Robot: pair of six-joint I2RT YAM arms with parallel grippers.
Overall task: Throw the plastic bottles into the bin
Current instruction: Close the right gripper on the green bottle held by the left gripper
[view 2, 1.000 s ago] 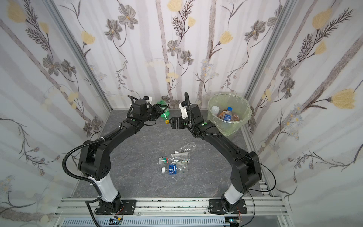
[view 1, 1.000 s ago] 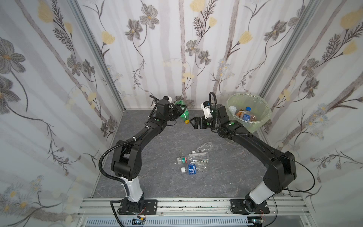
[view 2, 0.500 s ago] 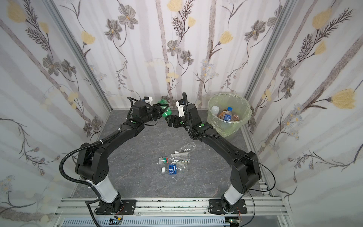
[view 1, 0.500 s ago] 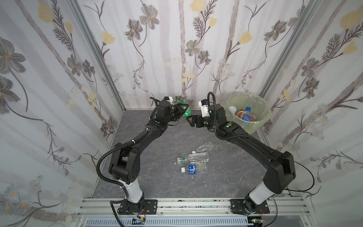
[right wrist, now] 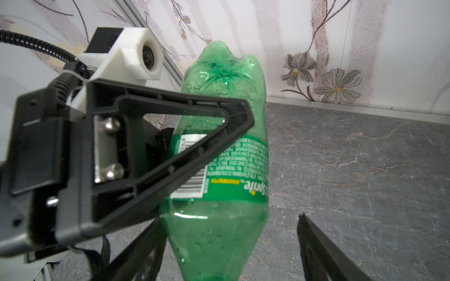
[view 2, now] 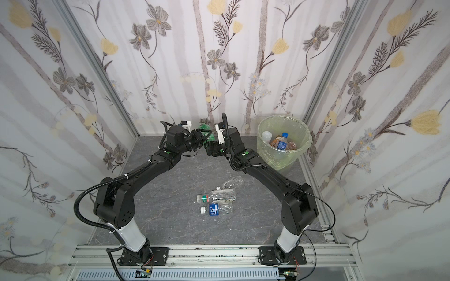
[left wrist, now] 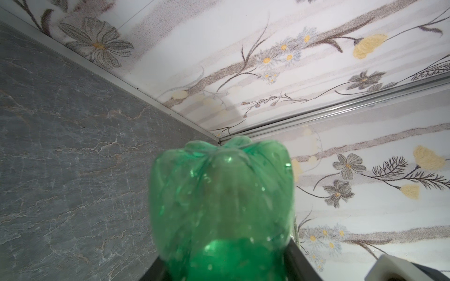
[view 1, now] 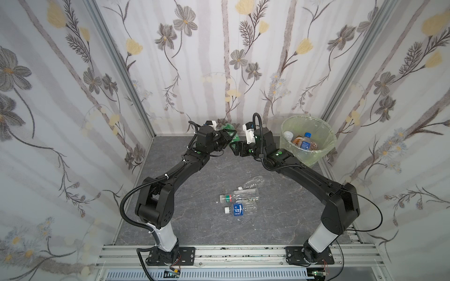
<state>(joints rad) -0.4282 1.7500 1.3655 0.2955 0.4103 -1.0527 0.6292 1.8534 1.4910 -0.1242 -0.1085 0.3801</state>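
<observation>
Both arms reach forward, tips meeting. The left gripper [view 1: 229, 137] clenches the green bottle [right wrist: 233, 155] at its label; the right gripper [right wrist: 226, 223] has parted jaws straddling its shoulder. The bin [view 1: 316, 155], well to the right of the right jaws, holds several bottles [view 1: 305, 143].

**Three bottles and a bin on your table**

Your grey marbled table [view 1: 194, 231] carries three clear bottles lying on their sides near its middle. The unlabelled bottle [view 1: 253, 182] is farthest back, the green-labelled bottle [view 1: 239, 195] just beside it, and the blue-labelled bottle [view 1: 239, 209] nearest the front edge. The bin [view 1: 316, 158] stands in the far right corner.
</observation>
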